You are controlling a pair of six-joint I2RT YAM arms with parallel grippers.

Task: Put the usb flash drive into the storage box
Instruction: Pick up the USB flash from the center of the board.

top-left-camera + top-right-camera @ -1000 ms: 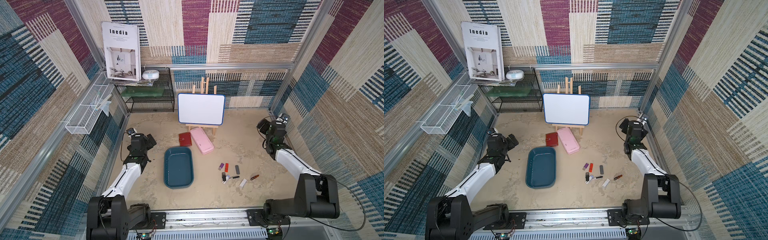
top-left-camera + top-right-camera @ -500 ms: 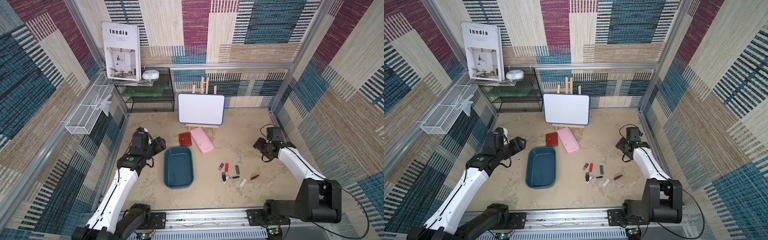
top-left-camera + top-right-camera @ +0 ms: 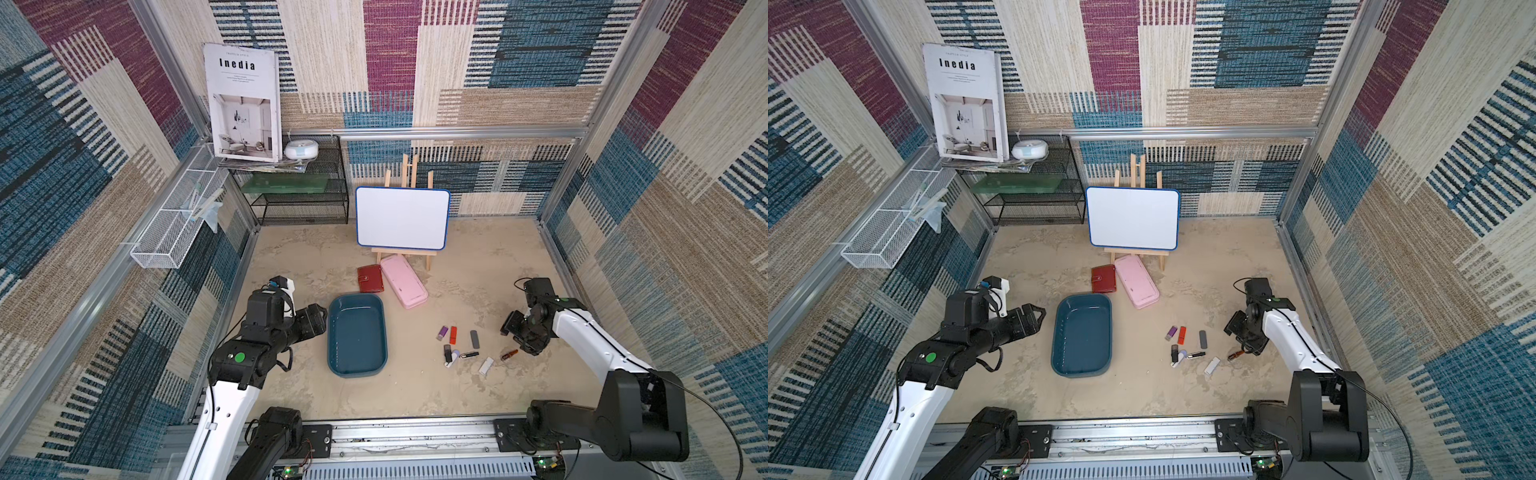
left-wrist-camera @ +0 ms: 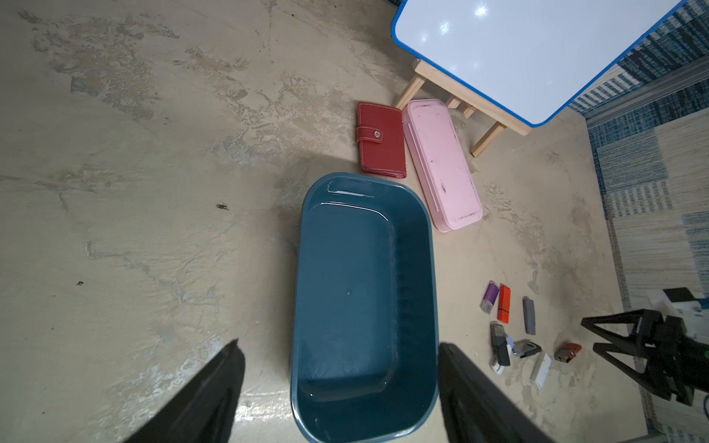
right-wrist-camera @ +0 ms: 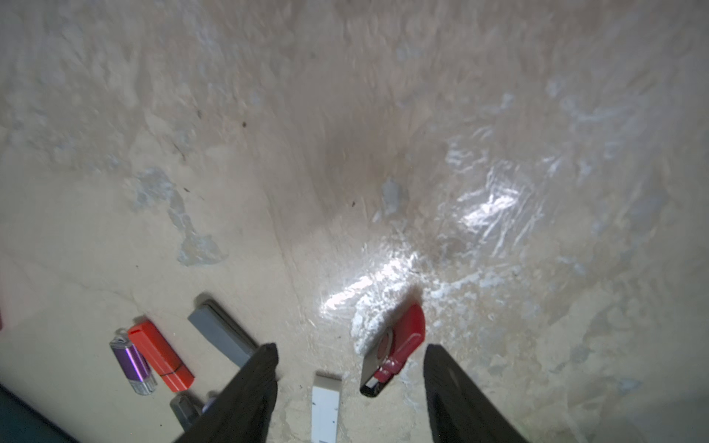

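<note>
The right tool (image 5: 352,347) hangs low over the sandy beige worktop (image 3: 415,395), its two black fingers (image 5: 253,387) spread apart and gripping nothing. A red swivel usb flash drive with a dark metal clip (image 5: 395,349) lies flat on the worktop in the gap between them, nearer one finger than the other, and as far as the right wrist view shows it touches neither. A white rectangular drive (image 5: 326,406) lies just beside it, also within the gap. A flat grey drive (image 5: 218,330) runs partly behind one finger. Farther out, an orange-red capped drive (image 5: 161,358) and a purple metallic drive (image 5: 132,362) lie side by side. In both top views the red drive sits at the edge of this loose scatter on the right arm's side, with two black drives (image 3: 447,353) nearer the middle. The shallow dark teal-blue plastic storage box (image 3: 357,332) lies well apart from the red drive, across the scatter toward the left arm, and all the drives lie outside it. The left tool (image 3: 1034,316) is raised just beside the box's long rim. Its fingers (image 4: 215,391) are wide apart and hold nothing, and the box's near end shows between them in the left wrist view. Beyond the box's far end, a red leather wallet with a snap strap (image 4: 380,142) and a pink oblong plastic case (image 4: 441,165) lie side by side in front of a blue-edged whiteboard on a wooden easel (image 3: 402,218).
</note>
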